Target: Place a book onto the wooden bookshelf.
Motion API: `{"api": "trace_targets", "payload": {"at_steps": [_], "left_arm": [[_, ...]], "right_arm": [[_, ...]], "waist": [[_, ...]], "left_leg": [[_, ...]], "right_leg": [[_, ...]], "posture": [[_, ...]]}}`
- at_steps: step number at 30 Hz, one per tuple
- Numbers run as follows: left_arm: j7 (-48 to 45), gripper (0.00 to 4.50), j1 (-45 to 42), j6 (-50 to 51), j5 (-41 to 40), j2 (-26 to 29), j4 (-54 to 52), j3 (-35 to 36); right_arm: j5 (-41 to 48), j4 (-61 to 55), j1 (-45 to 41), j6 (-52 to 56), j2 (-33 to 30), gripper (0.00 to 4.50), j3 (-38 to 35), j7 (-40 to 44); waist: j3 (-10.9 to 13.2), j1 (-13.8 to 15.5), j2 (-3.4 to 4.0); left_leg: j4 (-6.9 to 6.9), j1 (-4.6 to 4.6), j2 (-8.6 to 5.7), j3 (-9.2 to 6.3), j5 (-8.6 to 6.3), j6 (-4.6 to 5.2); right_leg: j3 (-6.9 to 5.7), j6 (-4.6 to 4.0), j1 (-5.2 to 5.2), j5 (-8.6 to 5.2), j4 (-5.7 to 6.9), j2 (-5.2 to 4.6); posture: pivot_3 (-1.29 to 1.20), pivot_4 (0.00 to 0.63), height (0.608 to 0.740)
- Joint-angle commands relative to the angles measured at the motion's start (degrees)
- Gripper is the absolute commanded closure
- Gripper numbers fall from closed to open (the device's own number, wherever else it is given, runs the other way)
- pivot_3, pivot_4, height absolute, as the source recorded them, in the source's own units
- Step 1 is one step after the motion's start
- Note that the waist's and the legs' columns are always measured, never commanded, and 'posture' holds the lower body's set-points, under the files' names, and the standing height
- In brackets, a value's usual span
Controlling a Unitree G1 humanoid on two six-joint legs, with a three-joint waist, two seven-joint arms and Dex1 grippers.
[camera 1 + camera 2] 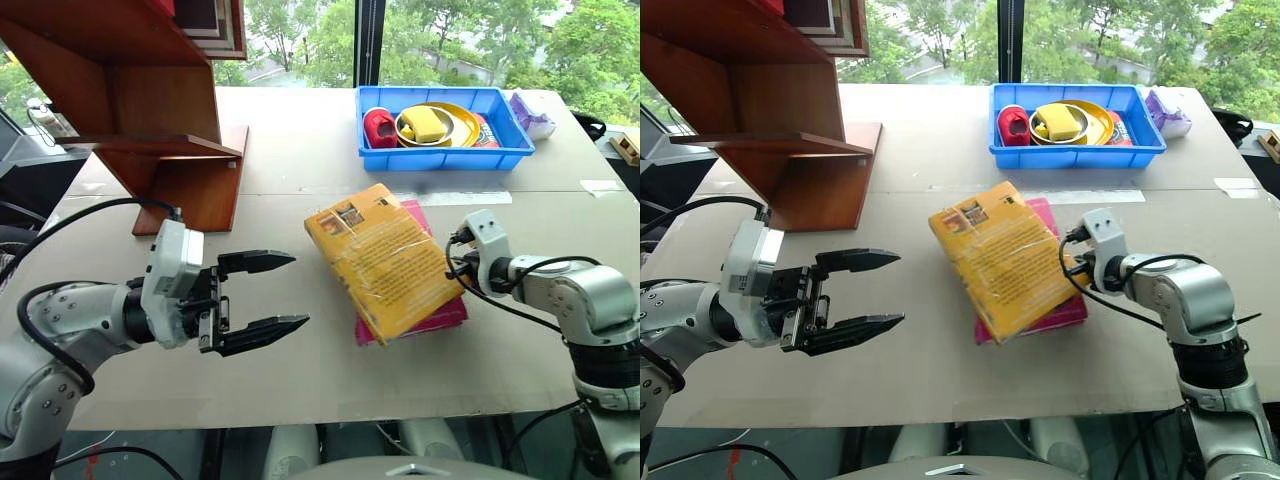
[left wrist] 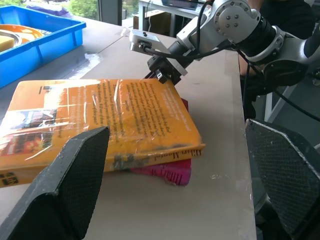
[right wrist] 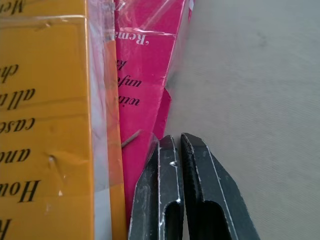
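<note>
Task barely begun. Yellow-orange book (image 1: 385, 260) lies on the pink book (image 1: 440, 312), mid-tabletop, well apart from the wooden bookshelf (image 1: 160, 110). My right gripper (image 3: 176, 145), jaws clenched, noses the books' edge; left gripper (image 1: 270, 292) gapes, released. Grasp, lift and shelving remain.

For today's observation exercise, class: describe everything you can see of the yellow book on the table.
The yellow book is a thick orange-yellow paperback in shiny, wrinkled plastic wrap, with dark text on its cover and small pictures at the end nearer the wooden bookshelf. It lies flat and closed, turned at an angle, on top of a thinner pink book that sticks out beneath it on the table. The shut right tool sits at the pink book's edge beside it; the open left tool is apart from it.
</note>
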Motion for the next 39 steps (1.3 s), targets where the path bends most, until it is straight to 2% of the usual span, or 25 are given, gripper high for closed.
{"api": "trace_targets", "payload": {"at_steps": [1, 8, 12, 14, 16, 17, 19, 21, 22, 23, 24, 26, 27, 30, 32, 35, 39], "left_arm": [[0.1, 0.0, 0.1, -1.2, -0.6, -0.3, -1.0, 1.3], [0.8, 0.0, 1.5, -1.1, -0.1, -1.3, -0.2, 1.3], [3.4, 0.0, 3.6, 0.5, -0.6, -2.7, 2.1, 2.9], [5.5, 0.0, 5.5, 1.8, 0.1, -3.1, 4.2, 3.8], [9.6, 0.0, 6.0, 4.0, 0.5, -3.5, 6.7, 4.1], [10.6, 0.0, 6.1, 4.9, 0.5, -3.6, 7.8, 4.3], [11.6, 0.0, 6.3, 5.9, 0.7, -3.4, 9.6, 4.5], [13.3, 0.0, 4.7, 10.1, -2.3, -2.3, 11.8, 4.4], [15.6, 0.0, 3.1, 14.7, -5.7, -1.3, 13.8, 4.2], [17.0, 0.0, 1.8, 18.3, -8.2, -0.5, 15.3, 4.0], [18.1, 0.0, 0.4, 21.1, -10.4, -0.1, 16.7, 3.8], [21.0, 0.0, -3.4, 28.0, -16.0, 1.0, 21.4, 3.1], [21.7, 0.0, -5.1, 31.0, -18.3, 1.5, 23.4, 2.5], [25.2, 0.0, -10.5, 35.7, -22.6, 0.2, 28.8, 1.7], [28.6, 0.0, -14.5, 39.0, -26.9, -1.4, 34.1, 1.1], [31.3, 0.0, -17.7, 43.0, -29.5, -3.2, 38.9, -1.0], [35.7, 0.0, -20.5, 46.1, -28.0, -7.0, 42.8, -5.0]], "right_arm": [[1.0, -1.8, -0.1, 0.9, 2.0, 4.49, 1.0, 0.1], [0.5, -1.5, -1.9, -0.8, 6.5, 4.49, 1.4, -0.3], [0.0, -5.9, 4.1, -13.8, 1.2, 4.49, -0.4, 6.4], [1.2, -8.5, 9.4, -23.2, -2.2, 4.49, -3.8, 13.3], [3.2, -9.6, 13.8, -26.4, -5.6, 4.49, -8.8, 17.3], [4.0, -10.3, 15.9, -28.4, -7.7, 3.96, -10.4, 20.2], [2.1, -12.8, 22.1, -37.7, -14.0, 3.2, -12.0, 28.9], [4.2, -14.4, 28.0, -41.8, -17.8, 2.35, -18.6, 35.0], [5.5, -14.5, 30.6, -43.4, -18.9, 1.79, -22.8, 37.9], [6.8, -14.4, 32.5, -44.1, -19.6, 1.67, -25.9, 39.9], [8.1, -14.2, 34.2, -44.5, -20.3, 1.33, -28.5, 41.7], [10.4, -13.4, 36.6, -47.7, -20.9, 0.36, -33.4, 45.7], [13.1, -13.1, 36.9, -46.9, -21.3, 0.03, -35.4, 47.0], [22.7, -12.9, 34.8, -42.3, -22.7, 0.03, -38.6, 48.0], [26.5, -12.8, 32.6, -41.0, -23.6, 0.03, -38.1, 47.8], [28.4, -12.3, 29.7, -40.9, -24.4, 0.03, -36.3, 47.6], [28.8, -13.0, 25.1, -42.6, -24.3, 0.03, -34.7, 45.3]], "waist": [[0.0, 0.2, 0.0], [0.0, 0.4, 0.05], [0.1, 1.4, 0.1], [0.1, 2.2, 0.11], [0.1, 2.6, 0.14], [0.1, 2.8, 0.14], [0.1, 3.1, 0.14], [0.1, 3.0, 0.09], [0.1, 3.0, 0.1], [0.1, 3.2, 0.11], [0.1, 3.3, 0.11], [0.1, 3.2, 0.11], [0.1, 2.9, 0.06], [0.1, 2.6, 0.06], [0.1, 2.7, 0.05], [0.1, 3.0, 0.06], [0.1, 3.1, 0.05]], "left_leg": [[0.0, -0.02, -0.01, 0.02, 0.0, 0.0], [-0.02, -0.06, -0.05, 0.07, 0.0, -0.01], [-0.02, -0.14, -0.09, 0.1, 0.0, 0.0], [-0.03, -0.2, -0.14, 0.09, -0.01, 0.0], [-0.04, -0.22, -0.16, 0.08, -0.01, 0.01], [-0.03, -0.22, -0.18, 0.08, -0.01, 0.01], [-0.01, -0.19, -0.18, 0.07, -0.01, 0.01], [-0.02, -0.05, -0.18, 0.03, -0.01, 0.02], [0.0, -0.07, -0.18, -0.02, -0.01, 0.02], [-0.01, -0.07, -0.18, -0.05, -0.01, 0.02], [0.0, -0.07, -0.2, -0.1, -0.01, 0.02], [0.02, -0.02, -0.2, -0.15, -0.01, 0.02], [0.03, -0.01, -0.2, -0.15, -0.01, 0.02], [0.04, 0.01, -0.19, -0.13, -0.01, 0.02], [0.03, 0.02, -0.19, -0.15, -0.01, 0.02], [0.03, -0.01, -0.22, -0.23, -0.01, 0.02], [0.03, -0.09, -0.26, -0.24, -0.01, 0.02]], "right_leg": [[0.0, 0.0, 0.0, 0.0, -0.02, -0.02], [0.03, 0.0, -0.04, 0.0, -0.07, -0.07], [0.03, 0.0, -0.07, 0.0, -0.12, -0.12], [-0.04, 0.03, -0.07, -0.02, -0.16, -0.18], [-0.04, 0.05, -0.07, -0.03, -0.21, -0.21], [-0.03, 0.06, -0.07, -0.03, -0.21, -0.21], [-0.02, 0.05, -0.05, -0.03, -0.18, -0.22], [-0.09, -0.11, 0.07, -0.13, -0.17, -0.21], [-0.14, -0.06, 0.06, -0.17, -0.14, -0.21], [-0.14, -0.02, 0.06, -0.19, -0.14, -0.21], [-0.17, 0.05, 0.09, -0.17, -0.12, -0.21], [-0.19, 0.08, 0.16, -0.16, -0.12, -0.23], [-0.2, 0.08, 0.18, -0.16, -0.12, -0.23], [-0.16, 0.12, 0.18, -0.1, -0.11, -0.22], [-0.17, 0.03, 0.18, -0.04, -0.09, -0.21], [-0.23, 0.02, 0.19, -0.03, -0.08, -0.21], [-0.23, 0.04, 0.19, -0.02, -0.13, -0.26]], "posture": [[0.0, 0.15, 0.74], [0.0, 0.15, 0.74], [0.0, 0.15, 0.74], [0.0, 0.15, 0.74], [0.0, 0.15, 0.74], [0.0, 0.15, 0.74], [0.0, 0.15, 0.74], [0.0, 0.15, 0.74], [0.0, 0.15, 0.74], [0.0, 0.15, 0.74], [0.0, 0.15, 0.74], [0.0, 0.15, 0.74], [0.0, 0.15, 0.74], [0.0, 0.15, 0.74], [0.0, 0.15, 0.74], [0.0, 0.15, 0.74], [0.0, 0.15, 0.74]]}}
